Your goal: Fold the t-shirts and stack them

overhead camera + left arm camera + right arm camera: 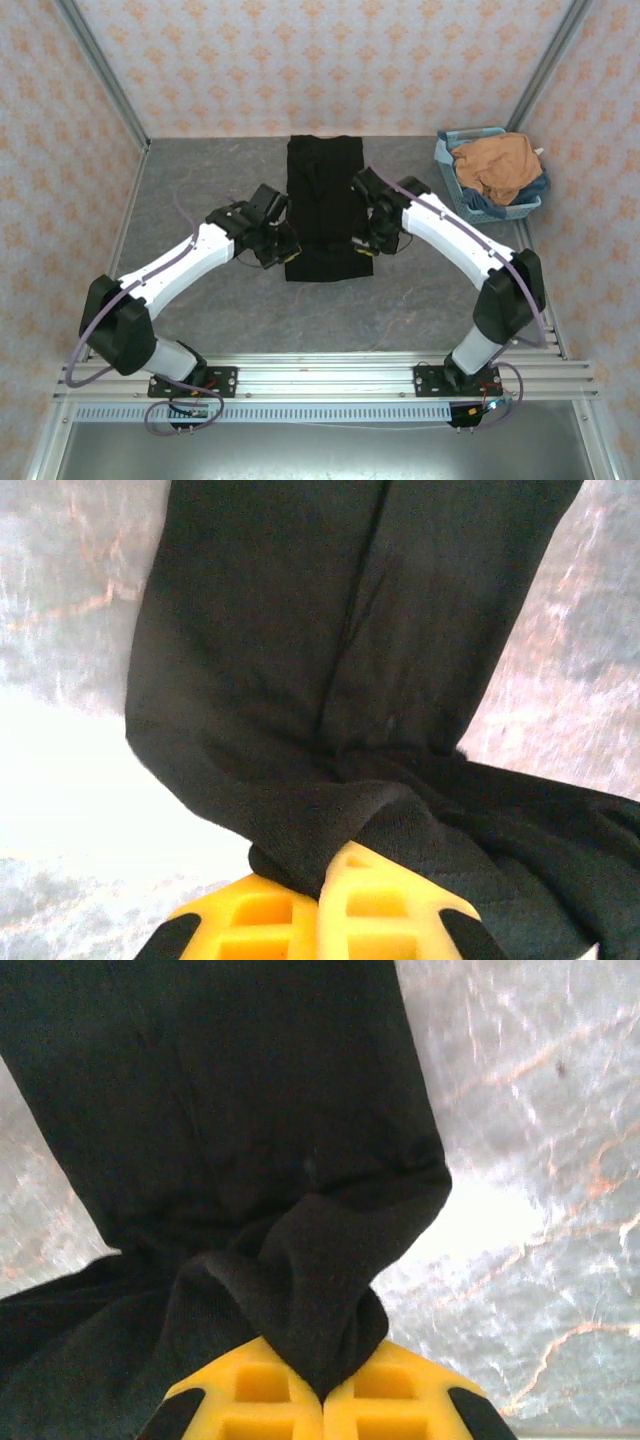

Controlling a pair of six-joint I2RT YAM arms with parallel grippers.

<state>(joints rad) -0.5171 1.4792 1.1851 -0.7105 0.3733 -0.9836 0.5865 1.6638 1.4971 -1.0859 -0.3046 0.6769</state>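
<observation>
The black t-shirt [322,200] is partly lifted in the middle of the grey marbled table [200,170], as a long narrow strip that runs from the far wall toward the arms. No print is seen on the side that faces up. Its near edge is gathered at both corners. The near left corner is pinched by the left gripper [283,250]. In the left wrist view, a bunched fold of the black cloth [330,630] is seen pressed between the two yellow pads [260,920] of this gripper [320,880], and the pads are almost touching each other. The near right corner is pinched in the same way by the right gripper [362,245]. In the right wrist view, a thick twist of the cloth [220,1090] is clamped where the yellow pads [390,1390] of that gripper [322,1380] meet. The rest of the shirt is spread on the table beyond both grippers, with a long crease down its middle. The orange-tan t-shirt [497,165] is found well apart from the black one, crumpled inside the light-blue basket [490,212], which stands at the far right corner of the table, near the patterned wall.
</observation>
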